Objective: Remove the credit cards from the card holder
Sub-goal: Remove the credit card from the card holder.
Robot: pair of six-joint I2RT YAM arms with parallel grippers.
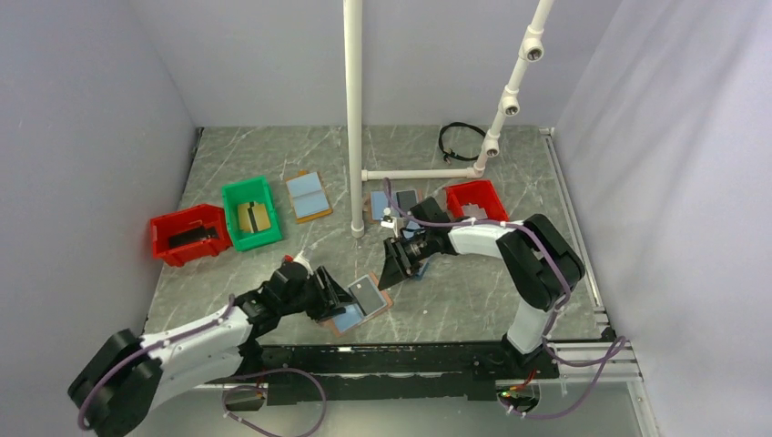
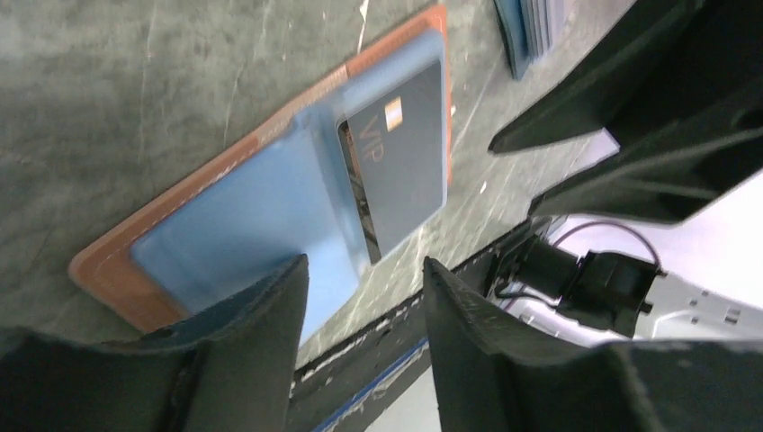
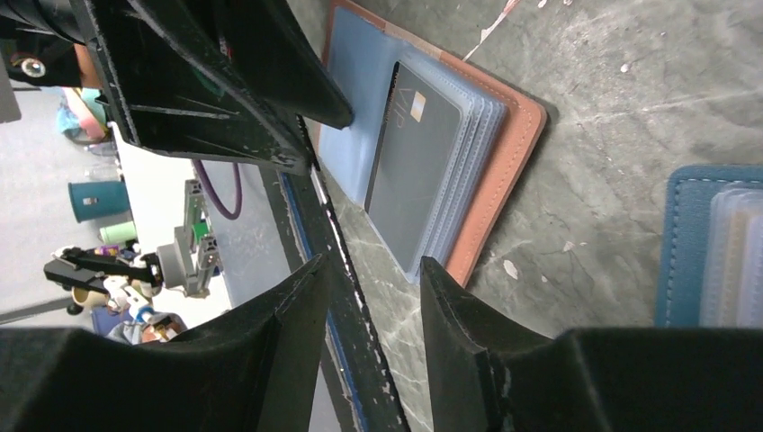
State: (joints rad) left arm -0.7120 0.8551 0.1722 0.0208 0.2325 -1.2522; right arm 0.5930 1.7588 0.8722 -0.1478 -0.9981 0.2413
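From above, the card holder [image 1: 349, 319] lies open near the front edge of the table [image 1: 473, 291], between the two arms. A dark grey credit card [image 1: 367, 293] sits on its far half. The left gripper [image 1: 333, 299] is at the holder's left edge, over the blue near half. The right gripper [image 1: 398, 261] hangs just past the holder's far right corner, apart from it.

The left wrist view shows the left gripper's fingers parted with nothing between them. One fingertip [image 2: 270, 301] overlaps the holder's bare blue half; the blur there makes it hard to say whether it presses down or hovers just above. The card lies ahead of the gap, and its "VIP" lettering is readable.

In the right wrist view the right gripper's fingers are also spread and empty, and the holder lies ahead of them, untouched. Only this view shows the stack of clear sleeves [image 3: 490, 135] under the card, and the left gripper's tip meeting the blue half beside the card. A teal blue holder [image 3: 688, 243] lies at the right edge.
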